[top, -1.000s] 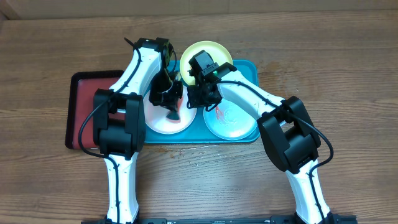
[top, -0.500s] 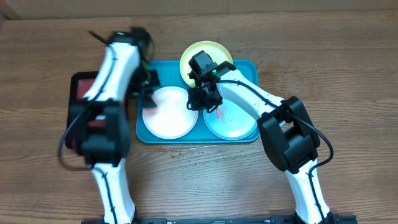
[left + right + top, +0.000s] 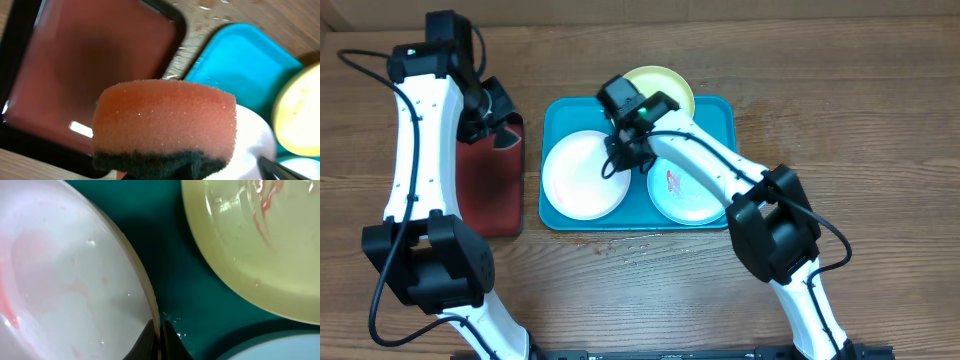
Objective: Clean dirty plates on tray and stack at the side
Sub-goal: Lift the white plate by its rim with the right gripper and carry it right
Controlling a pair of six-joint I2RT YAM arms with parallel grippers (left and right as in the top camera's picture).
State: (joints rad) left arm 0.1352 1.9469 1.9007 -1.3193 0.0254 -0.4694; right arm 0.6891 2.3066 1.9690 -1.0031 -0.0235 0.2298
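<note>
Over on the left, the left gripper (image 3: 492, 112) is hanging above the small dark red plastic tray (image 3: 485, 190) with the black rim. Its jaws are squeezing a block of orange foam sponge (image 3: 165, 120) with a dark green scrub layer. Just beside the red tray, the large teal-blue rectangular plastic tray (image 3: 715, 115) is sitting under all three round plastic plates. The white plate (image 3: 582, 178) is being lifted off its left half, showing faint pink streaks. The right gripper (image 3: 618, 158) is pinching that plate at its far right rim, fingers pressed close on either side of the edge. The yellow-green plate (image 3: 665, 88) is sitting at the tray's far edge, overhanging the rim. The pale mint-blue plate (image 3: 692, 195), smeared with red, is lying in the right half.
</note>
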